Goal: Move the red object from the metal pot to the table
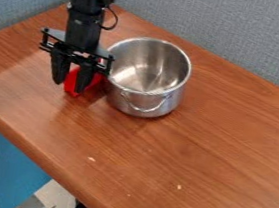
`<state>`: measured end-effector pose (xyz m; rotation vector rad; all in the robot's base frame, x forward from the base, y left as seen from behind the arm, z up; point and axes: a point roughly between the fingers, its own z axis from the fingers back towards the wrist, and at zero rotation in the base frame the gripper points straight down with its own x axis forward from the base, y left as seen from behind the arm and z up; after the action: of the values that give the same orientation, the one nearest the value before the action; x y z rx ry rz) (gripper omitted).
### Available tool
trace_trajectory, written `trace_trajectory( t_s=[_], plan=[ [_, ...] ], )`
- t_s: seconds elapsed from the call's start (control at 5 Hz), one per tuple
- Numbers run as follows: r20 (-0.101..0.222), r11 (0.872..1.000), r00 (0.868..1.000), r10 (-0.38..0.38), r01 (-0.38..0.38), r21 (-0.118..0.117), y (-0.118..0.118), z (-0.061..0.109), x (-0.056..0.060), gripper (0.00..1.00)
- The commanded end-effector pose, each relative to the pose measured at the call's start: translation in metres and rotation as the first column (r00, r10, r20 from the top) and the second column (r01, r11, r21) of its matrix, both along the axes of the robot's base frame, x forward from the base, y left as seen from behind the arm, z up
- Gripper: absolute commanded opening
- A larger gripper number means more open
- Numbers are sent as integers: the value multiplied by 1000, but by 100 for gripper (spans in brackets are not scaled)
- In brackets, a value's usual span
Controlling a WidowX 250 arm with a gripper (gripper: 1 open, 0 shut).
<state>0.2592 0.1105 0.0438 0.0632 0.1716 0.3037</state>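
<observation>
Gripper: your gripper (74,80) is pointing straight down at the table (158,170), just left of the metal pot (146,76), its black fingers (61,70) straddling the red object (78,83) and seemingly grasping it.
Red object: you are looking at it outside the pot, low between the fingers, at or just above the wood; contact with the table is unclear.
Metal pot: it is sitting upright on the table, its inside showing only bare steel, its wire handle hanging down the front.

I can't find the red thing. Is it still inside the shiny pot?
No, the red object is outside the metal pot, down between the fingers by the table.
</observation>
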Motion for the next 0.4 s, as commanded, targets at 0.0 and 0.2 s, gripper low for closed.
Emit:
trace_trajectory(
  t_s=[0.0,0.2],
  plan=[
    [41,1000,999,10,-10,2,1,15,1,0],
    [38,1000,999,10,-9,-10,-2,16,1,0]
  ],
)
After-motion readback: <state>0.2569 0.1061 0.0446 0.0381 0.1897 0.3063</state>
